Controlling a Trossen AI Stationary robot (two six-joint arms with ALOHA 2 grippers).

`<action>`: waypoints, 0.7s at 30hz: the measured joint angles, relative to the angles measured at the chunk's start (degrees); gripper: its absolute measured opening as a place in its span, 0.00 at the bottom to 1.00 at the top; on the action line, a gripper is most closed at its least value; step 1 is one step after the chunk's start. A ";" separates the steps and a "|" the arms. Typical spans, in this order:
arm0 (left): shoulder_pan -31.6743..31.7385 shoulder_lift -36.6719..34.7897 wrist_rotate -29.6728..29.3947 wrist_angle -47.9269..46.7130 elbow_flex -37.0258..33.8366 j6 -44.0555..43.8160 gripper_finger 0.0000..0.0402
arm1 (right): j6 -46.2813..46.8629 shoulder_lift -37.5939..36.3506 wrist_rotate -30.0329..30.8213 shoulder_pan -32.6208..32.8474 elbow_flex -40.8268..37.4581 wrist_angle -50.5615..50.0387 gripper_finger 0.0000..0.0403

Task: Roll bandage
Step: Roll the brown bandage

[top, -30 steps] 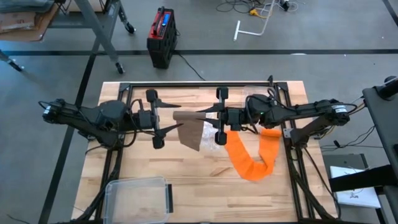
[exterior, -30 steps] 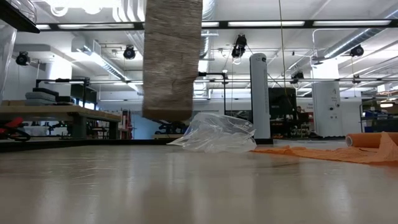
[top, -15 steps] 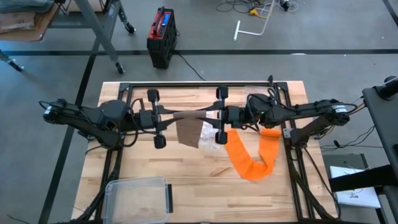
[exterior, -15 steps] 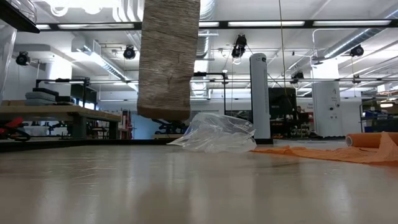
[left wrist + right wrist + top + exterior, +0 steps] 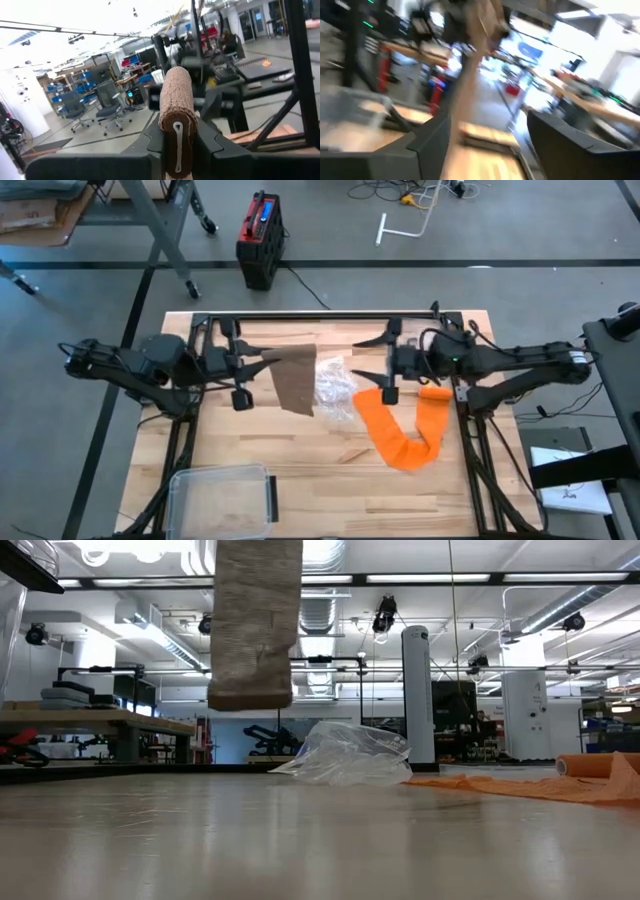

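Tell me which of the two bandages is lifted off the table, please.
The brown bandage: the left gripper is shut on its rolled end and it hangs above the table. The orange bandage lies flat in a U shape.

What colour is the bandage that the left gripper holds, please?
Brown bandage; the high view shows it best.

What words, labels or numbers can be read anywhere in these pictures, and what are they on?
None can be read.
The red and black box on the floor beyond the table has a blue patch, too small to show any text.
The papers on the floor at the right carry print too small to read.
The brown bandage, the orange bandage and the clear plastic box show no writing.
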 joint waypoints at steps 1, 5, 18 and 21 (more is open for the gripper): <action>0.02 -0.31 -0.02 -0.12 0.00 -0.16 0.09 | 0.69 -2.04 1.11 0.00 -2.13 0.06 0.66; 0.02 -0.59 0.01 -2.97 -0.01 -1.05 0.12 | 5.55 -10.72 1.59 0.04 -8.53 0.66 0.66; 0.02 2.93 0.05 -2.91 -0.35 -2.90 0.11 | 18.39 -35.26 -2.30 1.46 -38.50 5.66 0.36; 0.02 3.89 0.08 -2.12 -0.36 -2.91 0.11 | 19.96 -37.87 -4.64 1.42 -44.60 9.42 0.26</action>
